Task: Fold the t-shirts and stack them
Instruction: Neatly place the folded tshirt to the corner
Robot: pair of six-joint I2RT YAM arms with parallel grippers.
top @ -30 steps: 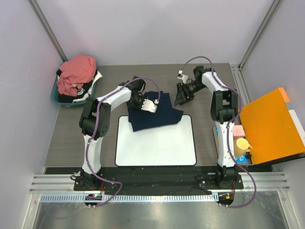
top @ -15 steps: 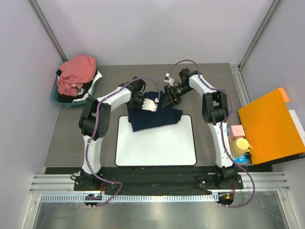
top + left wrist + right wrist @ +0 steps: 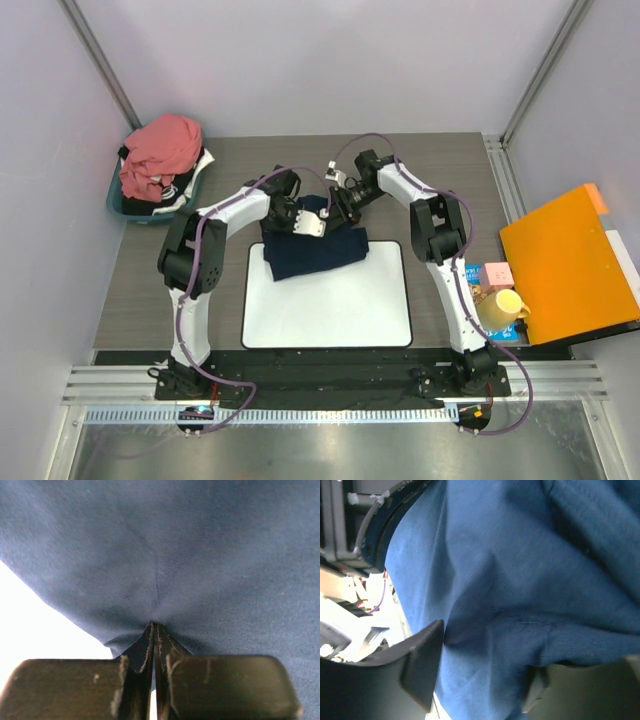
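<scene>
R tool (image 3: 337, 207) reached navy t-shirt (image 3: 310, 255); L tool (image 3: 154, 630) pinching it.

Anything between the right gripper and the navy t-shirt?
Nothing visible. The dark navy blue cloth t-shirt sits between the parted fingers of the right gripper; the left gripper is shut on the same shirt close by.

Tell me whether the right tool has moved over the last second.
Yes. The right tool swung left, from beyond the white mat's far right corner to the navy t-shirt.
</scene>
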